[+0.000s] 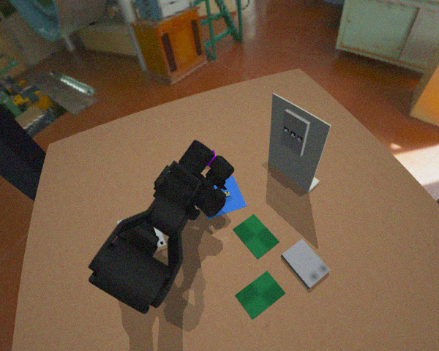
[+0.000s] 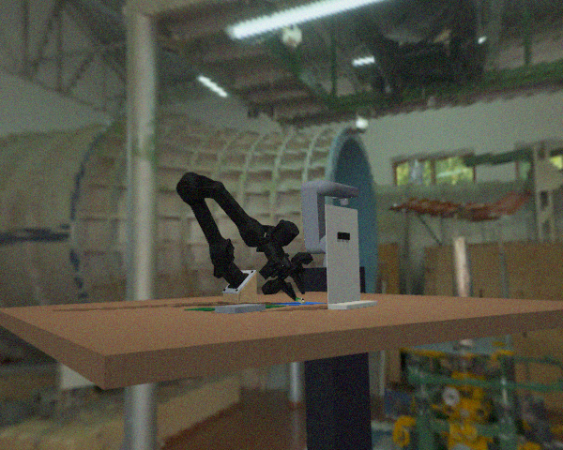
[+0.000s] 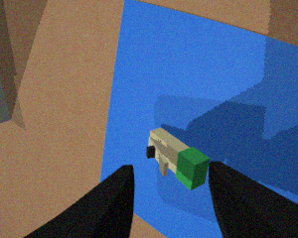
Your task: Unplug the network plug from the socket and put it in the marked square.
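Between pincer (image 1: 224,189) (image 2: 298,298) (image 3: 171,174) fingertips: plug (image 1: 227,194) (image 2: 301,300) (image 3: 178,158).

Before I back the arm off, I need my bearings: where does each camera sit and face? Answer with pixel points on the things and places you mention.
Top: high above the table, facing down on the panel (image 1: 295,166); arm and gripper (image 1: 220,185) show.
Exterior: near table height, facing the panel's back side-on; whole arm shows.
Wrist: on the arm, facing the plug (image 3: 176,156); only fingers show.
All share the blue square.

Brown table (image 1: 212,124) (image 2: 174,334): blue square (image 1: 235,199) (image 2: 311,303) (image 3: 189,59); two green patches (image 1: 255,236) (image 2: 199,308); gray slab (image 1: 304,263) (image 2: 239,308); upright panel (image 1: 295,166) (image 2: 342,271).

Top looks steeply down; exterior, far off, faces side-on; wrist, close, shares top's blue square (image 1: 235,198) (image 2: 313,303) (image 3: 189,59).
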